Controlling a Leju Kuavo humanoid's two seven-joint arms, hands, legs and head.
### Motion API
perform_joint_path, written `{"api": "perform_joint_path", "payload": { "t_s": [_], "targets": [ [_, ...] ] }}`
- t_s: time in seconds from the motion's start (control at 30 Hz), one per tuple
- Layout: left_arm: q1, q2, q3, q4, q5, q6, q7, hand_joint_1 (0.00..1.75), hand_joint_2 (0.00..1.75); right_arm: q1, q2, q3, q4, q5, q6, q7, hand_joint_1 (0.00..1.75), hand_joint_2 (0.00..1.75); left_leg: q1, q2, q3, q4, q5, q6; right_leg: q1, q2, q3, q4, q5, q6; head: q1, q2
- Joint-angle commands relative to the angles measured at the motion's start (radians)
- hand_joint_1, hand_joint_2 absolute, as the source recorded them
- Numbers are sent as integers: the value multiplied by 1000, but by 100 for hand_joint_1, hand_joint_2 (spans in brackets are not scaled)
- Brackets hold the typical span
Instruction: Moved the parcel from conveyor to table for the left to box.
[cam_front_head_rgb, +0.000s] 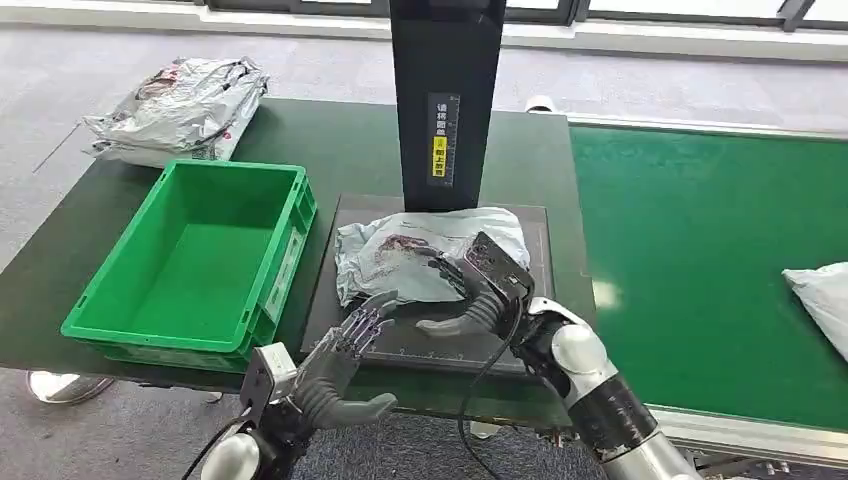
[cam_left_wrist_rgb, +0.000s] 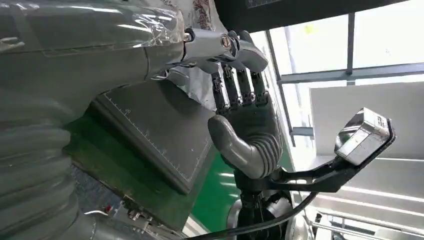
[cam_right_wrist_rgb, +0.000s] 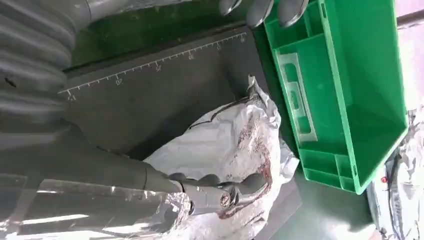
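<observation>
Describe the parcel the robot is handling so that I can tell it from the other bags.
On the dark green table, find the grey scale mat below the black post. The parcel lies on it, crumpled silver-grey with reddish print, under the right hand. The others lie off the mat.

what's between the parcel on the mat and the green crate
Only a bare strip, mostly dark green table, separates the parcel from the green crate; the head view shows it.

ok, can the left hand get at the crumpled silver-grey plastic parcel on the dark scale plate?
Probably yes: left hand sits open at the parcel's near edge; right hand rests on its other side.
</observation>
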Motion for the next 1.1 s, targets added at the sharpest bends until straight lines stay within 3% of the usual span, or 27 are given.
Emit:
{"api": "perform_joint_path", "payload": {
  "t_s": [0.03,0.43,0.7,0.83,0.87,0.93,1.0,1.1],
  "targets": [
    [-34,19,-37,56,-1,-2,4,0,175,-41,-42,86,16,-2,0,3,0,175,0,0,1,-1,0,0,0,0,1,-1,0,0,0,0],
    [-31,18,-34,54,1,3,1,0,175,-44,-48,96,4,21,-11,-15,0,175,0,0,1,-1,0,0,0,-1,2,-1,0,0,0,0],
    [16,8,-5,19,-9,40,-22,0,175,15,-85,-22,-313,-42,-17,-122,0,175,0,0,0,0,0,0,0,-1,0,0,0,0,0,0],
    [68,8,21,-28,-18,75,-36,0,175,115,-119,-103,-549,42,-97,-171,0,175,0,-2,0,0,0,0,1,-3,1,-1,-1,0,0,0],
    [79,15,26,-33,-53,103,-32,0,175,270,-83,-201,-676,213,-248,-160,0,175,0,-3,0,0,0,0,0,-4,1,-1,-1,0,0,0],
    [87,13,46,-24,-75,101,-44,0,175,540,-46,-335,-843,266,-208,-197,0,175,1,-8,2,-3,0,0,1,-8,5,-4,-3,-1,0,0],
    [82,8,50,-21,-78,96,-44,0,175,587,-38,-353,-857,278,-199,-224,0,175,2,-14,5,-5,0,0,3,-15,9,-7,-4,-1,0,0],
    [76,-1,51,-20,-90,98,-39,0,175,583,4,-379,-844,279,-207,-223,0,175,1,-14,5,-2,-5,1,1,-15,11,-5,-9,0,0,0]
  ]
}}
